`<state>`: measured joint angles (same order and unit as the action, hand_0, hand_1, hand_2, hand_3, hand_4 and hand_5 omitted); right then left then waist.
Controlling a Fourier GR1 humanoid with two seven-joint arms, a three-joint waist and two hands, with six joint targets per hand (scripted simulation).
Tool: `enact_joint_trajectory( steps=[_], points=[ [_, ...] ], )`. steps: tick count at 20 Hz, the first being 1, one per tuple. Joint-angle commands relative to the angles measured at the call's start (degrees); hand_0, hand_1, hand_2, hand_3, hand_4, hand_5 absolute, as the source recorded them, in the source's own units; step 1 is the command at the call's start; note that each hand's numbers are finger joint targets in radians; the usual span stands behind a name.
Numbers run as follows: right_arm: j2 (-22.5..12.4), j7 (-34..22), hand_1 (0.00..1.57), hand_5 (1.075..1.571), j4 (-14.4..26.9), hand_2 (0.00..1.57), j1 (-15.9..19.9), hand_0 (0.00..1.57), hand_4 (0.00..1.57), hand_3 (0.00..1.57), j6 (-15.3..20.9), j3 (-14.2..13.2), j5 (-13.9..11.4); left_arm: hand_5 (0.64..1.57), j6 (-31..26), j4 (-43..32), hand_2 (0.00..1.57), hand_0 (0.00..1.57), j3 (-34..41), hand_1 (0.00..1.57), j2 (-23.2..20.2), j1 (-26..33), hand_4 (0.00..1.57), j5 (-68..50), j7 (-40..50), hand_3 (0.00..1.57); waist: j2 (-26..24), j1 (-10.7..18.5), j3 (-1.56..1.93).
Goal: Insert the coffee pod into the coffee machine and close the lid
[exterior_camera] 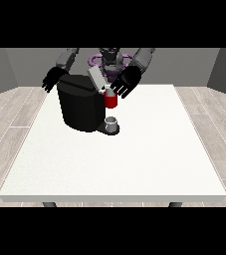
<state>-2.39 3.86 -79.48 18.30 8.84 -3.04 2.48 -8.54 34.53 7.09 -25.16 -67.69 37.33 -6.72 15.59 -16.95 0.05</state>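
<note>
Coffee machine (pixel 80 105), black and bulky, is seen standing on the white desk (pixel 134 159), toward the far side and left of its middle. A grey lid (pixel 96 78) is raised at a slant above the machine's top. A red thing at the machine (pixel 110 100) is set at the machine's right front, and below it a grey thing (pixel 112 121) is seen on the machine's low base; it cannot be told for the pod. The hand at the view's right (pixel 125 82) is held just right of the lid and above the red thing, with its fingers spread apart and nothing clasped in them. The hand at the view's left (pixel 52 79) is held beside the machine's upper left corner, its fingers also apart and relaxed, whether touching the machine cannot be told.
</note>
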Motion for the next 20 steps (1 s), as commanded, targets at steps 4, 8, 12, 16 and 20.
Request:
enact_joint_trajectory(
  steps=[4,8,12,16,20],
  points=[
    [-1.9,-6.2,0.0,1.571,-0.5,0.0,1.0,0.0,0.42,0.0,0.0,-1.4,0.9,1.571,1.6,-0.1,1.16,1.12,-2.2,1.12,3.3,2.4,0.44,2.1,0.8,0.99,-3.0,0.5,-0.05],
    [0.9,-0.3,0.0,1.571,-0.3,0.0,-3.0,0.0,0.38,0.0,1.0,0.7,-0.7,1.571,1.3,-0.2,1.12,1.07,-1.4,1.07,0.7,2.4,0.38,2.3,-1.0,0.95,-1.4,0.4,-0.04],
    [-0.1,0.8,0.0,1.571,-0.1,0.0,-1.6,0.0,0.44,0.0,-0.7,0.1,0.3,1.571,0.3,-0.3,1.12,1.07,-1.1,1.07,-0.3,0.6,0.36,2.5,-0.7,0.97,-0.5,0.0,-0.03],
    [-1.6,0.9,0.0,1.571,0.8,0.0,1.2,0.0,0.48,0.0,0.2,-2.6,1.0,1.571,0.0,0.5,1.02,0.91,-1.9,0.91,-1.1,1.5,0.36,3.3,-4.1,0.86,1.2,1.8,-0.03],
    [-1.6,0.7,0.0,1.571,3.2,0.0,2.0,0.0,0.46,0.0,-0.4,-2.5,1.2,1.571,-3.5,1.1,0.0,0.0,-5.3,0.0,0.9,0.1,0.0,5.6,-1.5,0.0,-0.7,2.4,-0.01]
  ],
)
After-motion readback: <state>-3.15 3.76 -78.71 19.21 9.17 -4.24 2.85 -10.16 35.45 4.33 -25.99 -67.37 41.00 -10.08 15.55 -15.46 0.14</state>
